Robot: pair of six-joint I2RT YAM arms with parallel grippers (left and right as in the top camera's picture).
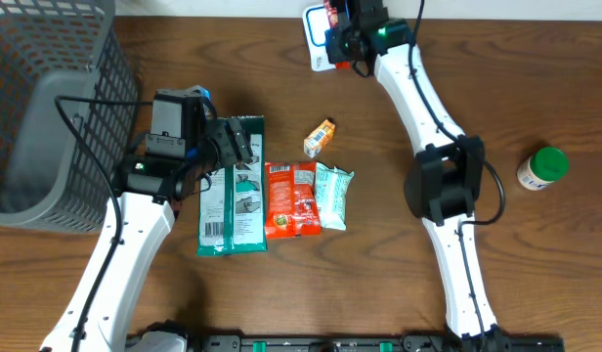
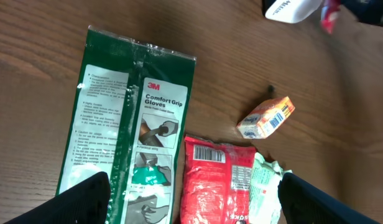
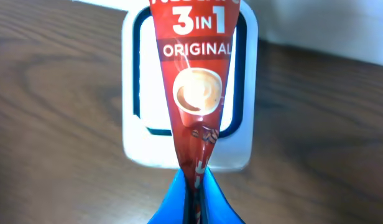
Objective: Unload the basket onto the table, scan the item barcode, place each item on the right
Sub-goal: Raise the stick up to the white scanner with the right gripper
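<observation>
Red sachet [image 3: 194,93] pinched by right gripper [image 3: 194,186] above white scanner [image 3: 130,124], scanning step; left gripper [image 2: 194,205] hovers open; next probably turn barcode toward it.

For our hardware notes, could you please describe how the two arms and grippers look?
The left arm and right arm have white links, black joints and black cables, each with a green light. The left fingers are black, the right fingers blue.

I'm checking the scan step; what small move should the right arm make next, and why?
Probably ease the coffee sachet closer to the white scanner: the right gripper pinches it over the scanner's window, printed front toward the wrist camera, so its back likely faces it.
</observation>
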